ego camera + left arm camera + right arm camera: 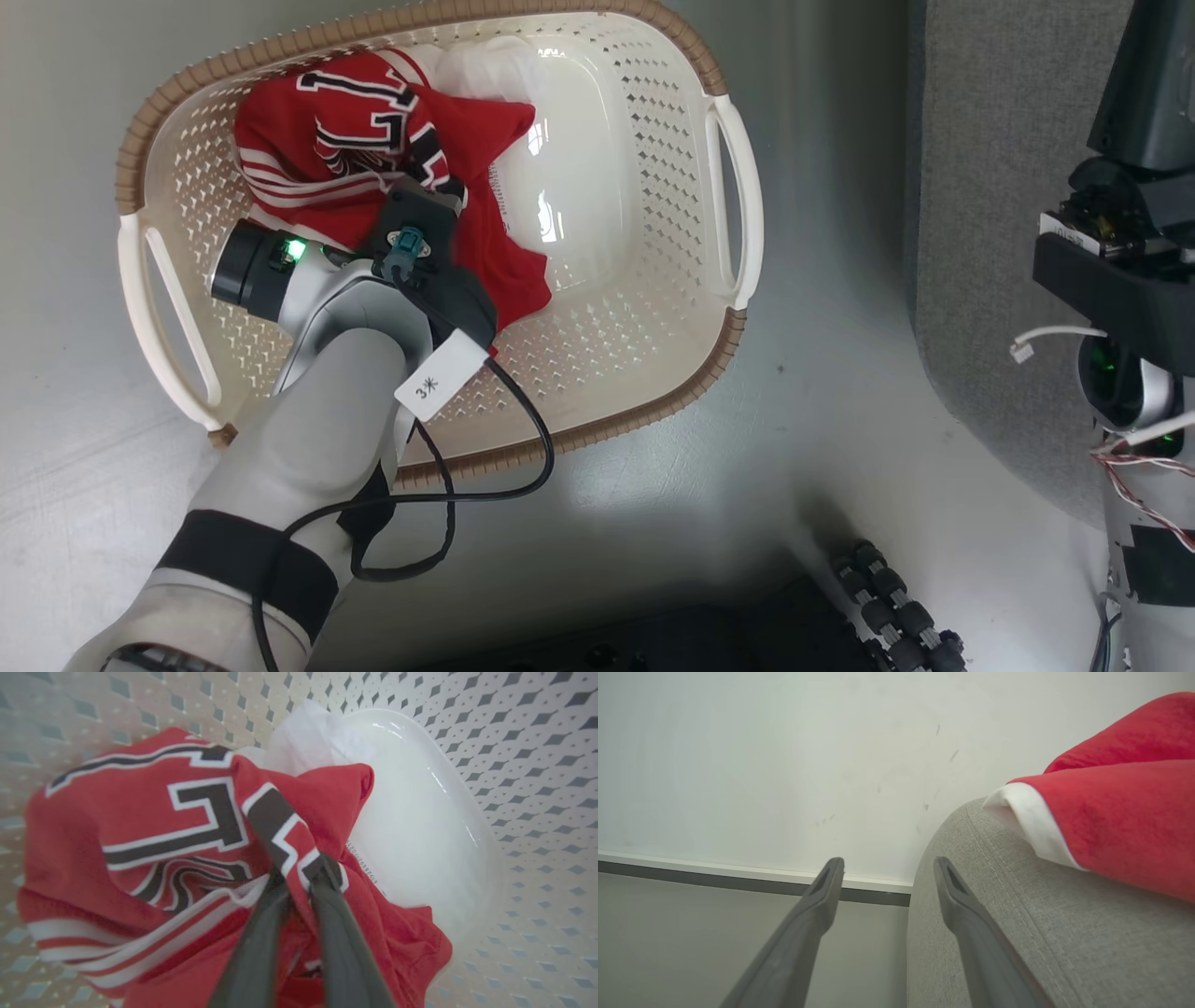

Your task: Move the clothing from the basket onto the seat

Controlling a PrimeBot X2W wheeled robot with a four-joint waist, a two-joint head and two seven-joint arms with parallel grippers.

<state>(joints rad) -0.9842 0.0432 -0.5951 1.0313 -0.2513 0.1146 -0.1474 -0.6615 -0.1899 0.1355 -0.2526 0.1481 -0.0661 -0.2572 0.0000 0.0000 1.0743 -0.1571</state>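
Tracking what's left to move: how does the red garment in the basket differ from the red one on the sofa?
The jersey in the basket bears dark white-outlined lettering and white stripes; the garment on the sofa shows plain red with a white edge. The jersey is crumpled, a fold pinched by the left gripper; the garment lies free, apart from the open right gripper. Both are red with white trim.

Smooth pale grey floor (840, 392) with soft patches of glare, meeting a plain off-white wall (761, 756), faintly scuffed, along a white skirting board (714, 867) with a dark strip (714, 878) running just beneath it
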